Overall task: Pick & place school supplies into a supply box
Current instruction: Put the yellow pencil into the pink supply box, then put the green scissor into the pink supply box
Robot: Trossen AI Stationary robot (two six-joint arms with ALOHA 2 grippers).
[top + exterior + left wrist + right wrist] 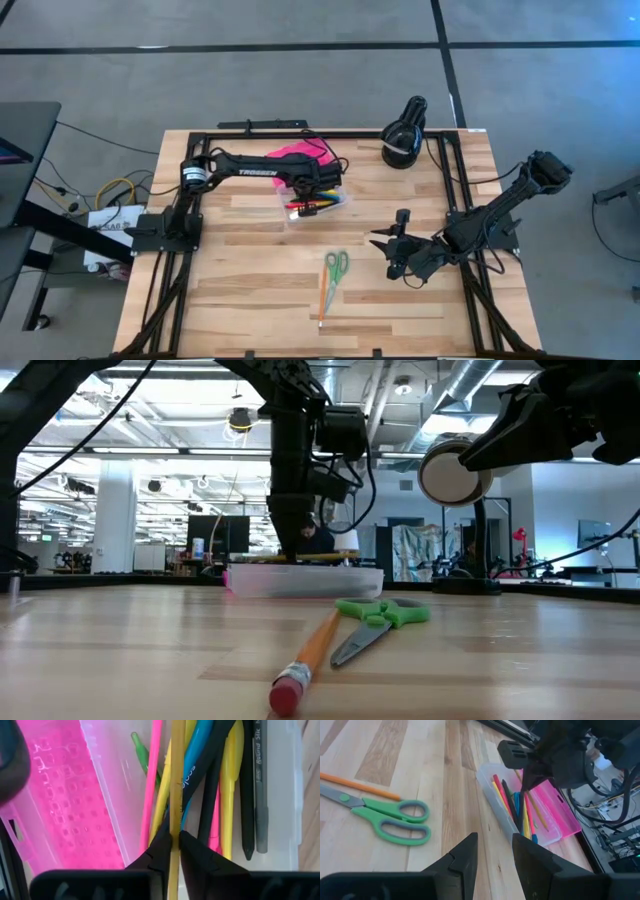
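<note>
Pale wood-plank bench (260, 290), open workshop behind. Left fingers (170, 851) pinching thin yellow pencil (176, 780) over clear pen-filled case (318, 205); right fingers (491, 851) spread, green-handled scissors (390, 817) beside them.

Off-task sights: counter, frame, and the room around it.

Pale wood-plank counter (260, 300) down the middle, edged by a black metal frame (160, 290). Up at the far edge sits a black rounded object with a white band (403, 135). Off the counter's left side, a white box (105, 225) on the grey floor (560, 100) with yellow cables (115, 190) coiled beside it. At table height, the room behind shows ceiling ducts (470, 380), a white pillar (117, 515) and dark monitors (225, 535).
</note>
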